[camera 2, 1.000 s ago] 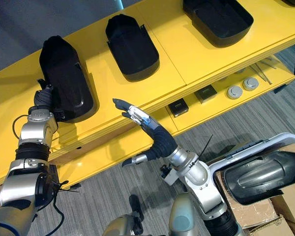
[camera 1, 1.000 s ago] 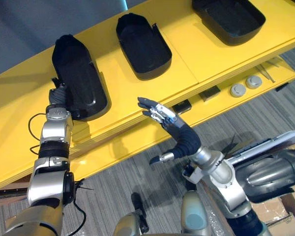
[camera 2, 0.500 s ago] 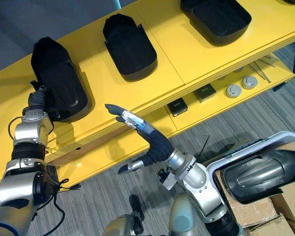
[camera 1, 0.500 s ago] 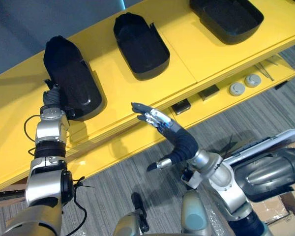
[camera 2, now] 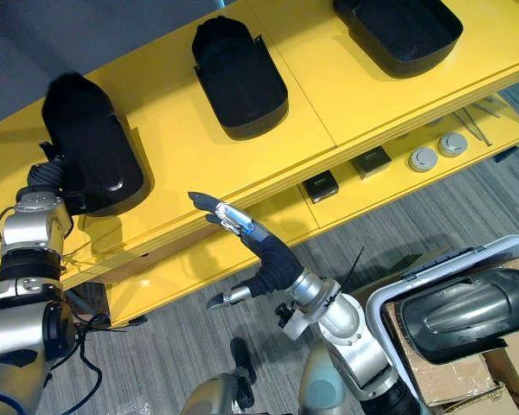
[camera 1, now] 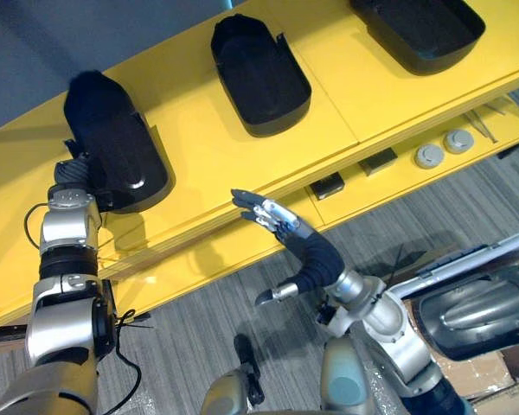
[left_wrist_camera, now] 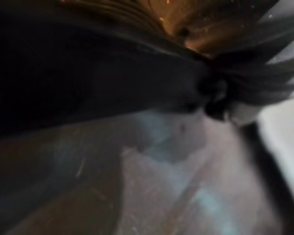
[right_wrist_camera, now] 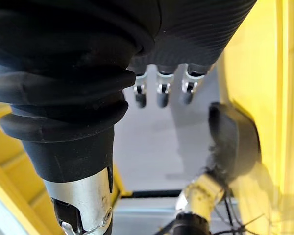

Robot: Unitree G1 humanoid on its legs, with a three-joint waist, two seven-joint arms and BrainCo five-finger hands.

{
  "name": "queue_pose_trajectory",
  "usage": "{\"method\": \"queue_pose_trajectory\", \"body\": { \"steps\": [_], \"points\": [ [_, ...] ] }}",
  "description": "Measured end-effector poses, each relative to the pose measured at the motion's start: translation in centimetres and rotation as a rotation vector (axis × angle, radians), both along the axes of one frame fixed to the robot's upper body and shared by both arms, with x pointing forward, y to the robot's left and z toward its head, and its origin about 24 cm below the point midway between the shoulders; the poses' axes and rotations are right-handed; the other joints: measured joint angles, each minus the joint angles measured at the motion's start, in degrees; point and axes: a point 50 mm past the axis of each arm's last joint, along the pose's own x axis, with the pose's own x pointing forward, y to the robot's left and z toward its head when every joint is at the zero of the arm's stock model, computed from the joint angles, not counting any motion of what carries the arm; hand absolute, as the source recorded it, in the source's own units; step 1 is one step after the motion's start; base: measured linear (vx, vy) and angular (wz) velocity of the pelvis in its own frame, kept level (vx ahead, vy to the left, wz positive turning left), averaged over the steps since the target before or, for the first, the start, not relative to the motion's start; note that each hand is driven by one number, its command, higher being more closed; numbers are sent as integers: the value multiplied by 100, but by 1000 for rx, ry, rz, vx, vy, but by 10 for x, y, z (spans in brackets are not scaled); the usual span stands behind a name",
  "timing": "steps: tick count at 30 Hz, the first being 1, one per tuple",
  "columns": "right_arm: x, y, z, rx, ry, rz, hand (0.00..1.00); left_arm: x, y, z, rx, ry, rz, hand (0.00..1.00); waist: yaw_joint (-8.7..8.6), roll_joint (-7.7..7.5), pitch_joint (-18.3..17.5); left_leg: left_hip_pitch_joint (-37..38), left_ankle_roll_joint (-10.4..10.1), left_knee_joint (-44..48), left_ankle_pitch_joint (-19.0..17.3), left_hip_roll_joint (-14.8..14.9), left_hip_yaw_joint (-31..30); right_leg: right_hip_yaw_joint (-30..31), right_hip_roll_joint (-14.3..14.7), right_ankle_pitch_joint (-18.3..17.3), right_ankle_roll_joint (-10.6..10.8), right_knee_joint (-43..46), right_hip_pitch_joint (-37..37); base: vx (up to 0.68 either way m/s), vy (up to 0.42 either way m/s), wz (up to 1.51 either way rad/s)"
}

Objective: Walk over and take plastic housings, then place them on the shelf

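A smooth yellow shelf [camera 1: 208, 147] stands on grey streaked carpet [camera 1: 199, 346]. Three black, tub-shaped housings [camera 1: 259, 73] lie on top. The left hand [camera 1: 69, 171] meets the near end of the leftmost housing [camera 1: 112, 147]; its grip cannot be told. The right hand [camera 1: 281, 223] hovers spread before the shelf edge.

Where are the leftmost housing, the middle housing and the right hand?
leftmost housing [camera 1: 112, 149], left eye view, centre of its black body.
middle housing [camera 1: 261, 73], left eye view, centre of its black body.
right hand [camera 1: 275, 216], left eye view, base of its straight fingers.
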Motion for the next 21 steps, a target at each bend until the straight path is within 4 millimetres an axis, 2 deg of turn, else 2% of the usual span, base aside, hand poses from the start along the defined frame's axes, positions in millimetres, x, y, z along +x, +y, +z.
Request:
{"method": "queue_pose_trajectory", "body": {
  "steps": [9, 15, 18, 21],
  "points": [
    [0, -1, -5, 1, 31, -19, 0, -3, 4, 1, 24, -30, 65, 0, -20, 0, 0, 14, 0, -4, 0, 1, 8, 10, 3, 2, 2, -5, 4, 0, 0, 0],
    [-2, -3, -9, 4, 53, -28, 0, -6, 8, 14, 88, -165, 194, 0, -118, 0, -1, 130, 0, -35, 0, 0, 60, 60, 12, 16, 26, -49, 93, 1, 0, -4],
    [-8, -5, -13, 14, 47, -14, 0, -10, 11, 42, 136, -350, 311, 0, -164, -5, -4, 204, 0, -78, -1, -10, 93, 108, 28, 44, 53, -94, 135, -2, -1, -8],
    [-11, -7, -13, 38, 22, -18, 0, -18, 19, 64, 203, -444, 380, 0, -220, -3, -12, 296, 0, -110, -1, 2, 85, 118, 57, 127, 49, -251, 276, 5, 1, -7]
  ]
}}
